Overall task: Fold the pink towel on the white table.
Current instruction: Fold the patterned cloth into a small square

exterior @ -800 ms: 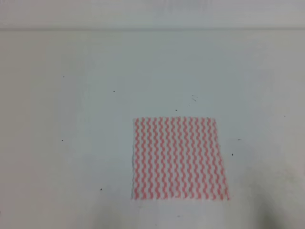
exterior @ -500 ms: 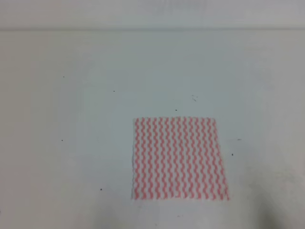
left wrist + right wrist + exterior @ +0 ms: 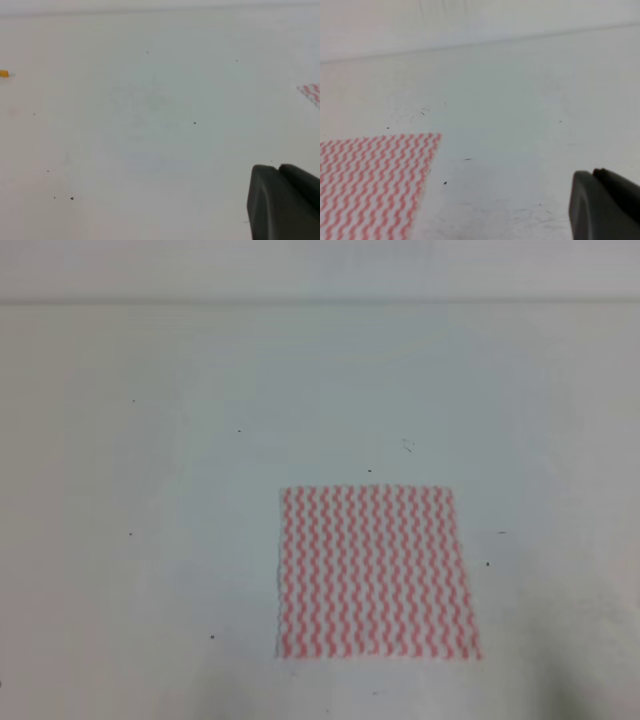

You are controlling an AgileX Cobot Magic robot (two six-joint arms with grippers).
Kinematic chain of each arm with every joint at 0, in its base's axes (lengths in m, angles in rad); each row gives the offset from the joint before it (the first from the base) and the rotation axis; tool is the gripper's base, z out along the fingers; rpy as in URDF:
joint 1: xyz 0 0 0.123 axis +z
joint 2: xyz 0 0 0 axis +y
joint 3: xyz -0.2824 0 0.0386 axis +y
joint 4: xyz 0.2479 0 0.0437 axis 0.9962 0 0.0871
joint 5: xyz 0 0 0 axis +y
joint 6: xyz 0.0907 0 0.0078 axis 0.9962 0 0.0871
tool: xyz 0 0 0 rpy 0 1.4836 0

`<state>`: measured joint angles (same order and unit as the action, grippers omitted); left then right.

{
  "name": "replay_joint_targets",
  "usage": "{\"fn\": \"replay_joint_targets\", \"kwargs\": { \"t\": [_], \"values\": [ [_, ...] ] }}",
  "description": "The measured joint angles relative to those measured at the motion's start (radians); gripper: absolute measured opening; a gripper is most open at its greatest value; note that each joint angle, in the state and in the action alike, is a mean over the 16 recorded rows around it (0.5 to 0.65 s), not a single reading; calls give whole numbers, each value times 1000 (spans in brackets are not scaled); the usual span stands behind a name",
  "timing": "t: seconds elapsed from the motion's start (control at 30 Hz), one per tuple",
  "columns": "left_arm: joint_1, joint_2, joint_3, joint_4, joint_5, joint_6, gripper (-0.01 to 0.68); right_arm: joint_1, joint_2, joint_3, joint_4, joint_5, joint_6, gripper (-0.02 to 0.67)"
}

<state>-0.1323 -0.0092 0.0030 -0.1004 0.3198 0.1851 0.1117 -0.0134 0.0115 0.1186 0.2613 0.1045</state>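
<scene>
Fingers (image 3: pixel 605 205) right of pink towel (image 3: pixel 375 572) (well apart).

A small orange-yellow object (image 3: pixel 4 73) sits at the far left edge of the left wrist view, well off to the left of and beyond the dark finger in that view's lower right corner. It is too small to identify.

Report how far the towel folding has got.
Nothing is folded yet: the towel lies flat and square on the table. Nothing is in hand; no claw touches it, and only a dark part of each shows at the wrist views' edges. The whole fold remains.
</scene>
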Motion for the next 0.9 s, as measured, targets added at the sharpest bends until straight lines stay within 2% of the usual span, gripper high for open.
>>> {"fn": "replay_joint_targets", "kwargs": {
  "t": [0.37,0.6,0.73,0.9],
  "values": [
    [0,6,-3,-28,-27,0,0,0,0,2,0,0,0,-2],
    [0,8,-3,-160,-111,-4,0,0,4,-3,19,-16,0,-2],
    [0,8,-3,-294,-176,-14,0,0,8,-7,91,-54,0,-2],
    [0,5,-2,-449,-245,-27,0,0,8,-7,250,-120,0,-2]
  ]
}}
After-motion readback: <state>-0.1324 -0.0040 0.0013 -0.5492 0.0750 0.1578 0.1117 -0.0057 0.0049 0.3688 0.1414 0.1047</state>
